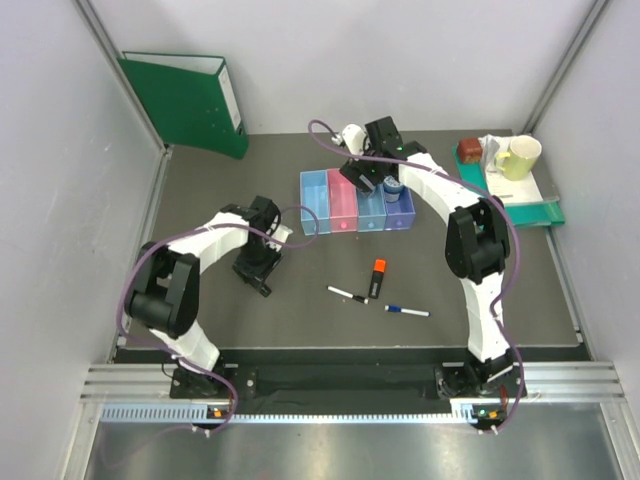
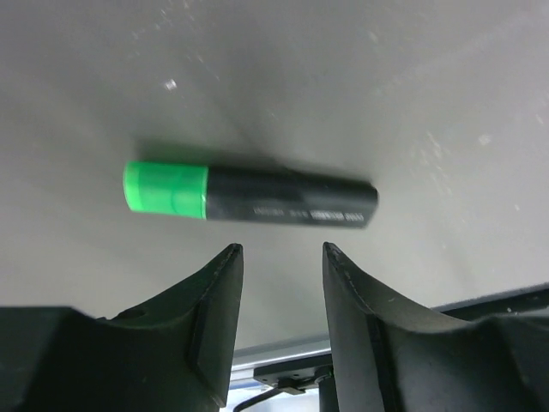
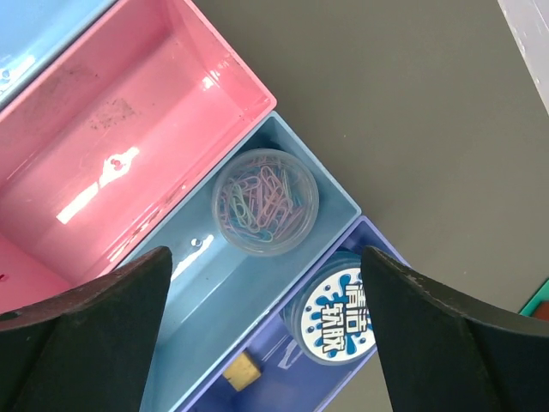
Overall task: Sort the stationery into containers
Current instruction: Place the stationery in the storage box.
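Note:
A green-capped black highlighter [image 2: 249, 194] lies flat on the table just beyond my left gripper [image 2: 281, 249], which is open and empty. My right gripper [image 3: 268, 253] hangs wide open over the row of bins, holding nothing. Below it the pink bin [image 3: 111, 146] is bare. The blue bin [image 3: 214, 292] holds a clear cup of paper clips [image 3: 265, 201]. The purple bin [image 3: 274, 390] holds the round blue-white tub [image 3: 339, 313] and the tan block [image 3: 241, 371]. An orange-capped highlighter [image 1: 378, 277] and two white pens [image 1: 347, 294] [image 1: 407, 311] lie on the table in front.
A green binder [image 1: 190, 100] leans at the back left. A teal tray [image 1: 525, 205] at the back right carries a yellow-green mug [image 1: 518, 156] and a brown object [image 1: 470, 151]. The light blue bin [image 1: 314, 203] is the leftmost.

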You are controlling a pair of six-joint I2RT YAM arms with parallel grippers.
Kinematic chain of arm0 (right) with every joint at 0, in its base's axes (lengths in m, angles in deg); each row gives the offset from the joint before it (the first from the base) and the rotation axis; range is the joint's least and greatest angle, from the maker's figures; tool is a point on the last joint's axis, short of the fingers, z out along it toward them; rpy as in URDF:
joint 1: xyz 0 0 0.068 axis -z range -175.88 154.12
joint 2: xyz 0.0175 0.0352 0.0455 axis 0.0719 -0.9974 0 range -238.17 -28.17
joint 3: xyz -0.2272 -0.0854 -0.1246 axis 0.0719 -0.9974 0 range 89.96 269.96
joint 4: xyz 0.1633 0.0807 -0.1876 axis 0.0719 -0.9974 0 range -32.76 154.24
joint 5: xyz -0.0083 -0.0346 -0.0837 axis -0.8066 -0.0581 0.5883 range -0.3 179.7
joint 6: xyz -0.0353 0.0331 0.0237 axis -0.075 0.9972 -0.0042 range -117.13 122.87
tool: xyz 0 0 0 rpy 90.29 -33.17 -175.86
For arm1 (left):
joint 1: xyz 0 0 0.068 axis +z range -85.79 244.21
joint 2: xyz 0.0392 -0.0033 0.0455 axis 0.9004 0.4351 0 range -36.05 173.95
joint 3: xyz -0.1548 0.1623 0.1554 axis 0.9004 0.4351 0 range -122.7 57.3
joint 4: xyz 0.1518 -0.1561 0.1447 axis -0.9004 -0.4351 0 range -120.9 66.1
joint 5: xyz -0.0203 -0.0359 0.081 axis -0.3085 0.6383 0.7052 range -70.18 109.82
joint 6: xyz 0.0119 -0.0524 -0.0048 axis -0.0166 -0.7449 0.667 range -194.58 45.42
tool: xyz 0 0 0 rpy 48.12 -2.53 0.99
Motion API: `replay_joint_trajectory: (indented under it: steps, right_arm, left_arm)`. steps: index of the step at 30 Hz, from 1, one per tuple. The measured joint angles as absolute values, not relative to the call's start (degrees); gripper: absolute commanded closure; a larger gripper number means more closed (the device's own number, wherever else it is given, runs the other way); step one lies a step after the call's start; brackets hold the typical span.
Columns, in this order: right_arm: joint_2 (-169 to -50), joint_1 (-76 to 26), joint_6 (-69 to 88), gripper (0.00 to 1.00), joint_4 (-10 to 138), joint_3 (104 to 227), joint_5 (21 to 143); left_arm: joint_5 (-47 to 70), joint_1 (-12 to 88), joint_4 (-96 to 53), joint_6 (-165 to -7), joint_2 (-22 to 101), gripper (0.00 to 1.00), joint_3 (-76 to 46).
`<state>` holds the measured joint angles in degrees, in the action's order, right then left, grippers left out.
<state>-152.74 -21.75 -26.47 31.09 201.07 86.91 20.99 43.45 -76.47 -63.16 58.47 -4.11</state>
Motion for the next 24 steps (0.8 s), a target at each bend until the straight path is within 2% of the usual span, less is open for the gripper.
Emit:
replay_joint_trajectory:
  steps: [3,24]
  right_arm:
    - [-152.72,-21.81,-26.67,0.04,31.05,201.07,86.98]
    - [-148.26,-22.99,-26.61,0.02,30.77,201.07,87.11]
  left_arm:
    - [21.25,44.02,-76.41,-64.03,61.58,0.53,-5.46]
    - [23.57,46.45,-78.11,-63.44,62.98,0.55,-7.32]
